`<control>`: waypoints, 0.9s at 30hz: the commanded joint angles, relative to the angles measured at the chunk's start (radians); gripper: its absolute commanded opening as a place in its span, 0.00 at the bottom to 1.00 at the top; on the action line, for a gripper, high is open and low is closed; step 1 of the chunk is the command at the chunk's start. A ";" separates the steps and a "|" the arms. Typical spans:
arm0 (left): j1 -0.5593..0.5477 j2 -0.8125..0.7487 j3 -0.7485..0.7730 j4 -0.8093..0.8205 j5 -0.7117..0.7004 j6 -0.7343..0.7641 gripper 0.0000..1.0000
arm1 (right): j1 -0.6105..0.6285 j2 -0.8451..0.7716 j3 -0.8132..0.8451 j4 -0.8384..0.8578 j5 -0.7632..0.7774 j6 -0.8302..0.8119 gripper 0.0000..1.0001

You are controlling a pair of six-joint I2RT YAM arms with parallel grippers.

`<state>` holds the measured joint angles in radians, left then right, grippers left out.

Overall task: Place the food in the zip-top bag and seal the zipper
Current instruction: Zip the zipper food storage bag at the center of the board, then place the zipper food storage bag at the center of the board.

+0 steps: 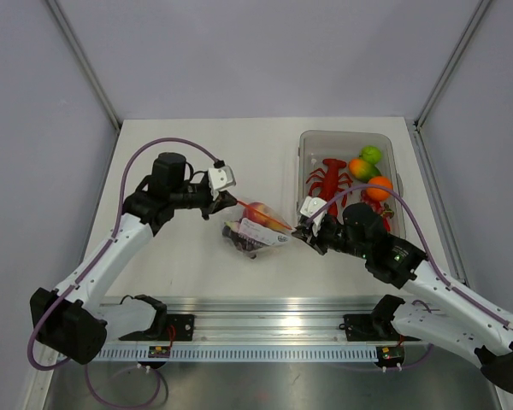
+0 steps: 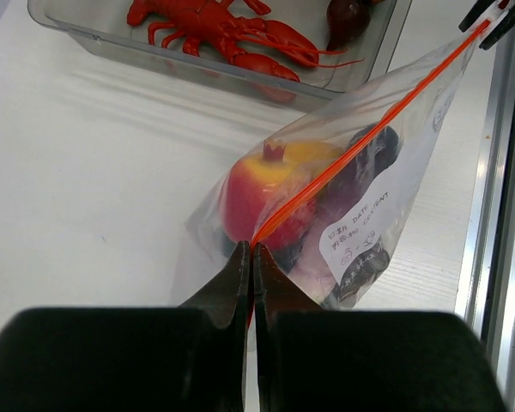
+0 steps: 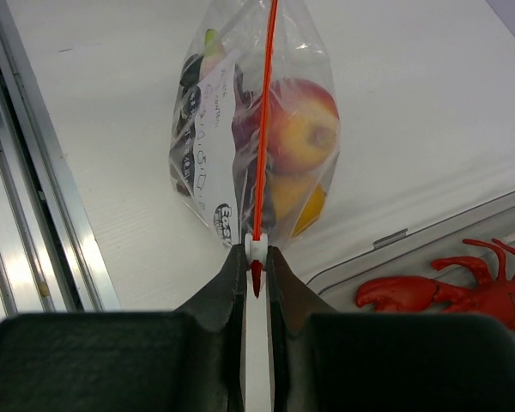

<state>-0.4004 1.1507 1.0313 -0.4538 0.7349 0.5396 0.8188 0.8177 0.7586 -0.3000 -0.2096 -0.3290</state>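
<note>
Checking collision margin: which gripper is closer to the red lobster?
Right. The right gripper pinches the zipper end just short of the tub holding the lobster; the left gripper holds the opposite end, with the bag between.

White desk (image 1: 197,154), seen from above. A rigid clear rectangular tub (image 1: 301,162) stands on its far right part; a red toy lobster (image 1: 329,178) lies in the tub's left half. A ribbed metal rail (image 1: 265,329) runs along the near edge. Plain grey walls (image 1: 265,51) enclose the desk.
</note>
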 commanded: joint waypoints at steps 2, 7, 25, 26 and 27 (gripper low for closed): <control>0.023 -0.026 0.009 0.078 -0.051 -0.020 0.00 | 0.003 -0.023 0.010 0.009 0.016 0.024 0.00; 0.051 -0.011 0.029 0.104 -0.057 -0.044 0.00 | 0.003 0.003 0.041 0.031 0.021 0.016 0.01; 0.190 0.222 0.311 0.547 -0.086 -0.294 0.00 | -0.208 0.684 0.703 0.331 -0.077 -0.215 0.04; 0.192 0.216 0.302 0.547 -0.077 -0.294 0.01 | -0.207 0.704 0.705 0.317 -0.103 -0.209 0.05; 0.192 0.208 0.285 0.544 -0.074 -0.294 0.09 | -0.205 0.709 0.696 0.306 -0.155 -0.202 0.07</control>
<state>-0.2108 1.4017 1.2896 -0.0616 0.6209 0.2970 0.5987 1.5101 1.4097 -0.0395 -0.2317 -0.5053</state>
